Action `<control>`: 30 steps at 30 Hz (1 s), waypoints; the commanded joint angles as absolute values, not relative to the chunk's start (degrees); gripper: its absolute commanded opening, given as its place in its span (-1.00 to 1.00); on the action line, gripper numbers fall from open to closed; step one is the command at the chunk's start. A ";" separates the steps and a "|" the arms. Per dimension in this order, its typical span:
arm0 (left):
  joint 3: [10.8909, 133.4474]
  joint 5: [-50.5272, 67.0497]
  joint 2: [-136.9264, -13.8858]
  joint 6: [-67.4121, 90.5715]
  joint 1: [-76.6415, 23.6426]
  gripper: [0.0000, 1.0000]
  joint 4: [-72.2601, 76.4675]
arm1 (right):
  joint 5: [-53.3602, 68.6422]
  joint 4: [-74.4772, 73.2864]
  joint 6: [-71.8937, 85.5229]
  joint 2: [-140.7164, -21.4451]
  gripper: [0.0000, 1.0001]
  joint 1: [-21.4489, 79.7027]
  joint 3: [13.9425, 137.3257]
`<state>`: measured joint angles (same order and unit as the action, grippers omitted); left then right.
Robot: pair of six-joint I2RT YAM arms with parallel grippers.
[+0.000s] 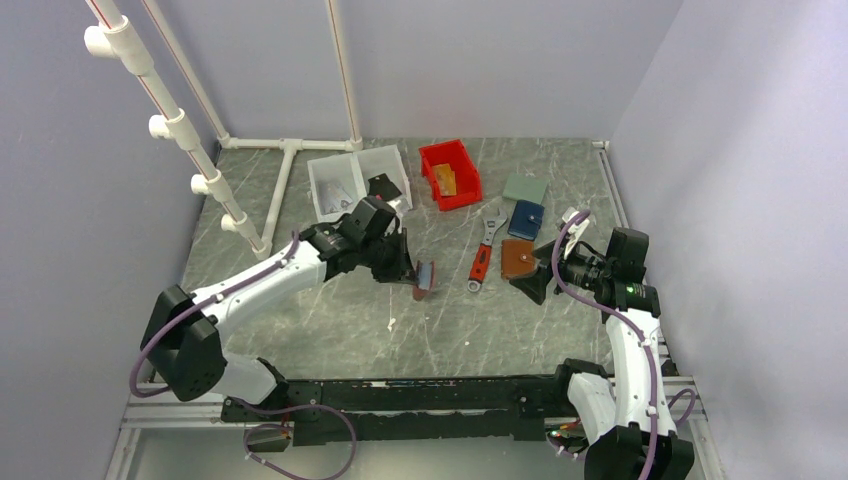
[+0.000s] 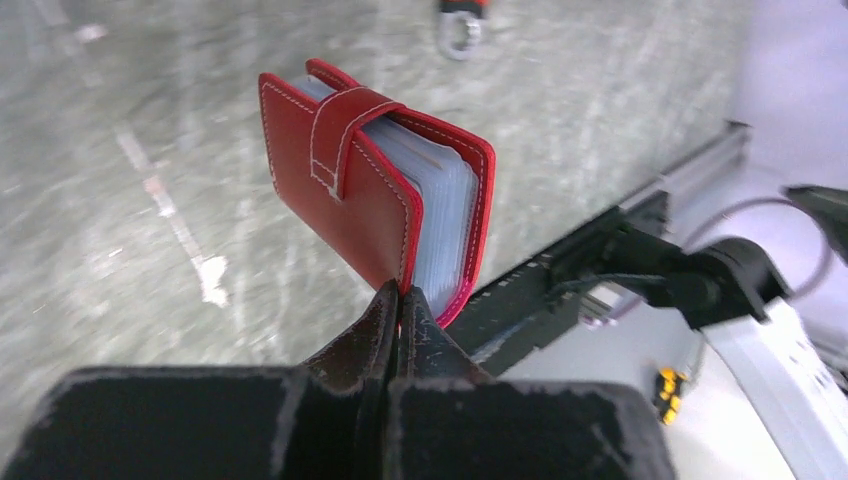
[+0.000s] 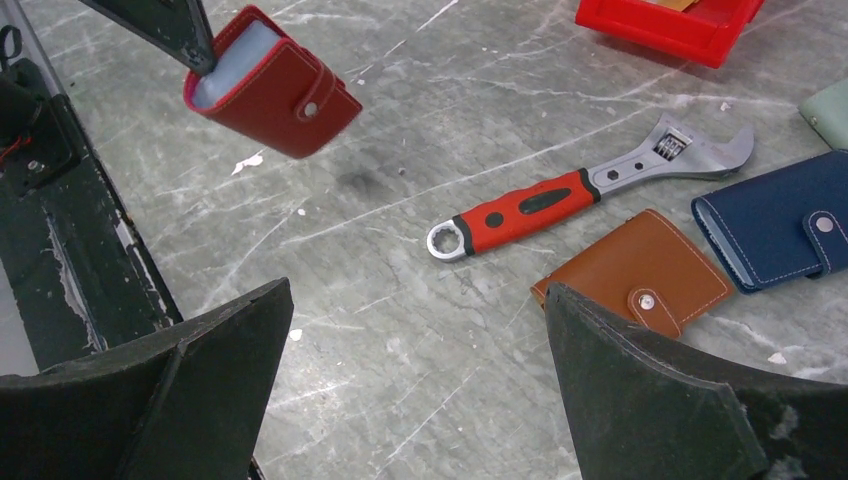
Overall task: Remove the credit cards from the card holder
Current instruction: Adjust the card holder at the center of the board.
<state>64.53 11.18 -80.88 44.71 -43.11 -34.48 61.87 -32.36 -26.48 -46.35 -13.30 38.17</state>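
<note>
The left pincer (image 2: 400,300), clamped on only the card holder's (image 2: 340,200) thin edge, could let it slip; the right pincer (image 3: 415,300) stands apart.

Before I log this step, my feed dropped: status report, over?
Left gripper shut on card holder, held off the table, strap snapped closed. Right gripper open, empty. Wrench flat on table, apart.

the left arm (image 1: 262,280) and the right arm (image 1: 632,352) are white tubes with chunky black joints. a purple cable (image 1: 136,368) loops along each one. the bases (image 1: 195,360) are black and blocky. the fingers (image 3: 650,390) are black, thick and pointy like wedges.
</note>
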 commanded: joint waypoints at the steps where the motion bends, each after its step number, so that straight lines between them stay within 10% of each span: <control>1: 61.10 25.47 -80.06 45.33 -43.34 -1.00 -13.74 | 63.21 -32.08 -28.00 -45.81 0.99 -13.18 39.81; 10: 50.32 33.54 -85.23 55.38 -41.03 -1.00 10.31 | 63.19 -32.39 -28.32 -45.89 0.99 -13.18 39.85; 18: 42.06 27.32 -82.98 55.39 -35.07 -1.00 -0.57 | 63.29 -32.34 -28.38 -45.97 0.99 -13.18 39.77; 30: 43.85 10.24 -73.34 48.13 -34.72 -0.05 -29.90 | 62.84 -32.57 -28.73 -46.23 0.99 -13.27 39.82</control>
